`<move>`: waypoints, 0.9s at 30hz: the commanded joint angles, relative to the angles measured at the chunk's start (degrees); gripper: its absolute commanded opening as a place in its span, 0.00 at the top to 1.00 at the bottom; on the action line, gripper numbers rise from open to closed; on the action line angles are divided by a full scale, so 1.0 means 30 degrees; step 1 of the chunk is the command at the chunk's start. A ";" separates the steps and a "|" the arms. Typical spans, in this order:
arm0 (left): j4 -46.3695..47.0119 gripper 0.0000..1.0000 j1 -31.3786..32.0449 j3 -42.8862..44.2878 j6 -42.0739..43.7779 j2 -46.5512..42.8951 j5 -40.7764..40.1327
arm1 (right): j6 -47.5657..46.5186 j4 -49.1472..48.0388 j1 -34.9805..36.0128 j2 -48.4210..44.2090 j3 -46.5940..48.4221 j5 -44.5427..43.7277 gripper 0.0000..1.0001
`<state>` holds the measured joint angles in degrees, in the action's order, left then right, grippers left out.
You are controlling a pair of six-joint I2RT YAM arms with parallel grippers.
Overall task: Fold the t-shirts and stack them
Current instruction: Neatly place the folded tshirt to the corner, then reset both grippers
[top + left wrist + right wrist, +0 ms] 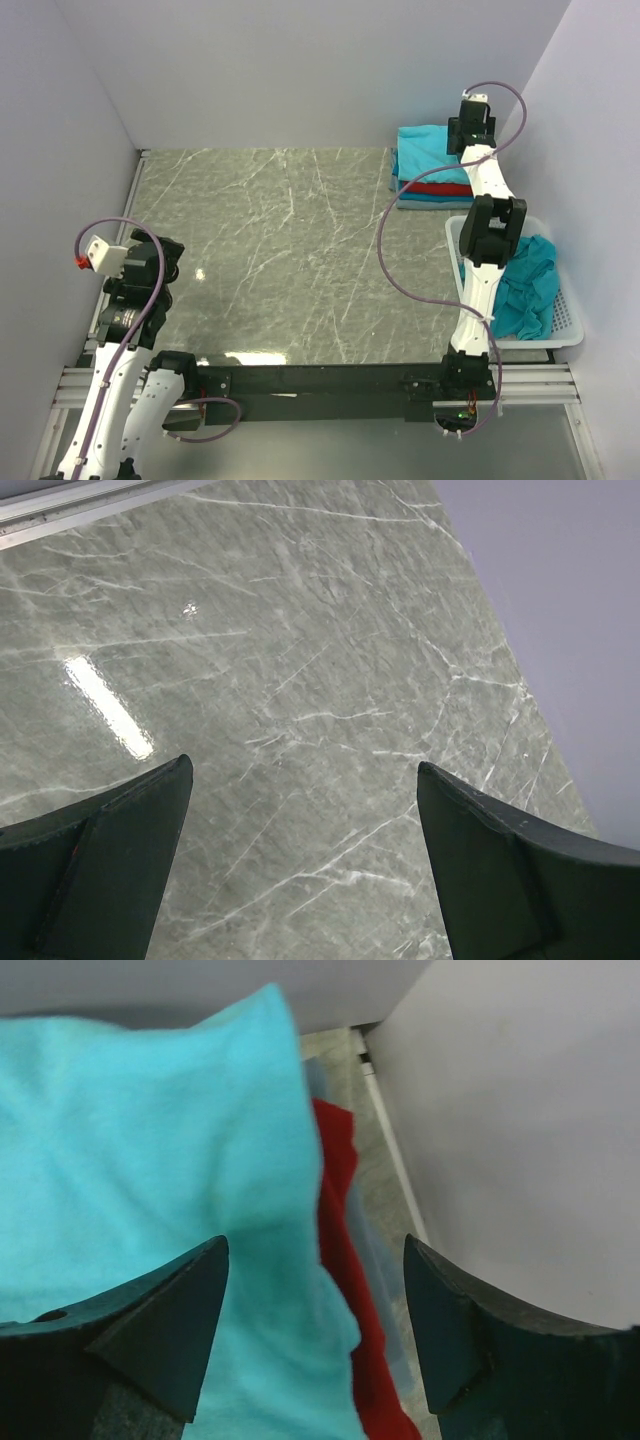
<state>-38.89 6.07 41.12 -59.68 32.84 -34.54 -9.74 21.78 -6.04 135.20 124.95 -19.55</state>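
Observation:
A stack of folded t-shirts point(430, 165) lies at the far right of the table: turquoise on top, red point(440, 189) and blue beneath. My right gripper point(470, 128) hovers over the stack's right edge, open and empty. In the right wrist view the turquoise shirt point(150, 1140) fills the left, with the red shirt's edge point(340, 1210) and a blue edge beside it between my open fingers point(170, 1320). More crumpled turquoise shirts point(528, 285) lie in the white basket point(570, 325). My left gripper point(300, 820) is open and empty over bare table at the near left.
The grey marble table point(290, 250) is walled in on the left, back and right. The right wall point(520, 1110) stands close to the stack. The basket sits along the right edge, near the right arm's base.

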 commanded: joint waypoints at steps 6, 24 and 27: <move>0.0280 0.00 -0.0059 0.0267 0.0176 -0.0370 0.0294 | 0.0930 -0.1547 -0.0652 -0.3169 -0.0924 -0.1336 0.20; 0.3675 0.01 -0.0059 0.0618 0.1172 0.0450 0.3953 | 0.7697 -0.6352 0.1924 -1.5879 -1.4981 0.5405 0.10; 0.4437 0.01 -0.0059 0.0502 0.1348 0.0188 0.4453 | 0.8897 -0.5504 0.3855 -1.8545 -1.8052 0.3212 0.10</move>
<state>-31.40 6.07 41.12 -57.60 34.30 -24.64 10.94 8.08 1.74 85.91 76.69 -4.95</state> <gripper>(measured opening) 0.995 0.899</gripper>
